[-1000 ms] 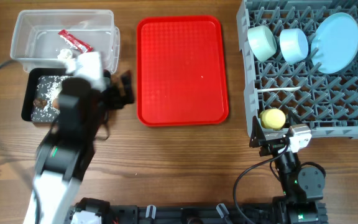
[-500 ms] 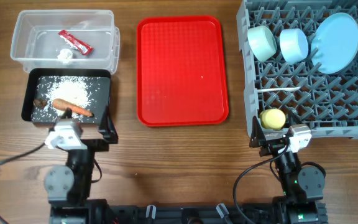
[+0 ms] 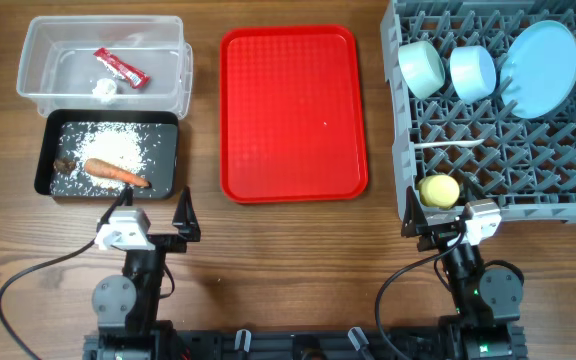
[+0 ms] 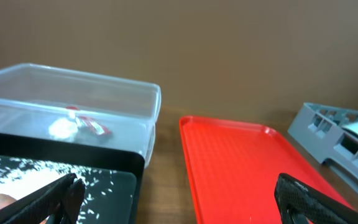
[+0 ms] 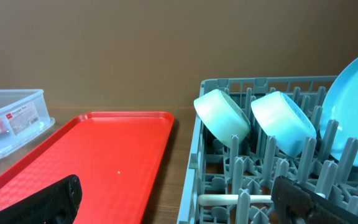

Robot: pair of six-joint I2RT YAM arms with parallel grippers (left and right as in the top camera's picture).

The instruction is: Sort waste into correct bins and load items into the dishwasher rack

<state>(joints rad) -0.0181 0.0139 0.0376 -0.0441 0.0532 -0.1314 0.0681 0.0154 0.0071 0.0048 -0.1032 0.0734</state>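
Observation:
The clear tub [image 3: 38, 45] holds the red wrapper [image 3: 120, 66] and the white scrap [image 3: 105, 88]. The black tray [image 3: 168, 125] holds rice [image 3: 118, 148], the carrot [image 3: 116, 174] and the brown lump [image 3: 65, 165]. The grey rack [image 3: 528, 175] holds the mint bowl [image 3: 421, 67], blue bowl [image 3: 472, 72], plate [image 3: 540, 68], spoon [image 3: 448, 146] and yellow cup [image 3: 439, 190]. My left gripper [image 3: 152, 208] is open and empty just in front of the black tray [image 4: 117, 163]. My right gripper [image 3: 438, 220] is open and empty at the rack's front left corner [image 5: 194, 162].
The flat red serving tray [image 3: 293, 113] lies between the bins and the rack, and shows in both wrist views [image 4: 241, 168] [image 5: 98, 155]. Cables loop from both grippers back toward the table's front edge.
My left arm has pulled back from over the black tray to just in front of it. The carrot it covered now lies uncovered in the tray. The right arm has not moved.

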